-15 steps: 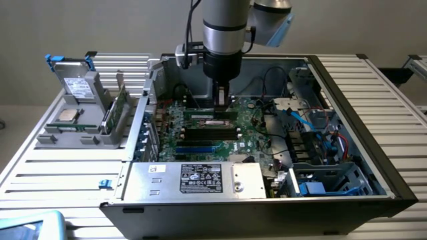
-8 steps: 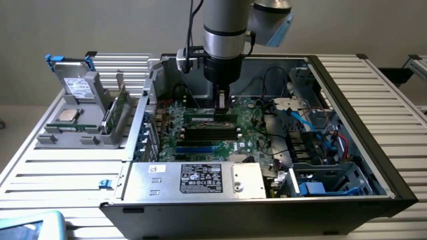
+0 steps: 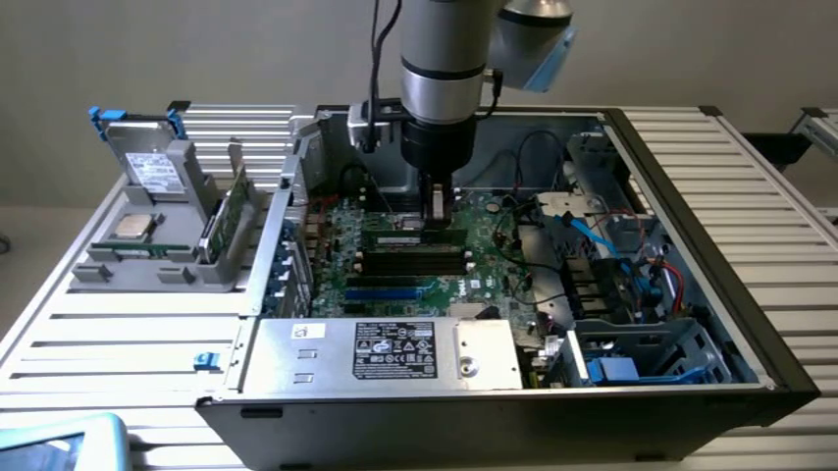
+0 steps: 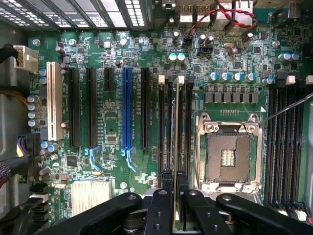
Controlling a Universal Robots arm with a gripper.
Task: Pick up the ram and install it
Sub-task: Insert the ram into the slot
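In the wrist view the ram [image 4: 176, 127] shows edge-on as a thin pale-green strip, clamped between my black fingers [image 4: 165, 182]. My gripper [image 4: 174, 183] is shut on it. The strip lies lengthwise over the gap between long black memory slots [image 4: 165, 132] on the green motherboard [image 4: 110, 161], next to the CPU socket [image 4: 228, 156]. Whether it is seated in a slot I cannot tell. In the exterior view my gripper [image 3: 439, 218] reaches straight down into the open computer case [image 3: 681, 186], just above the black memory slots [image 3: 414, 261].
A grey holder [image 3: 157, 265] with a drive, a chip and a green card stands at the exterior view's left. The silver power supply [image 3: 387, 353] fills the case front. Cables and drive bays [image 3: 615, 285] crowd the exterior view's right. More memory slots [image 4: 283, 142] lie beyond the socket.
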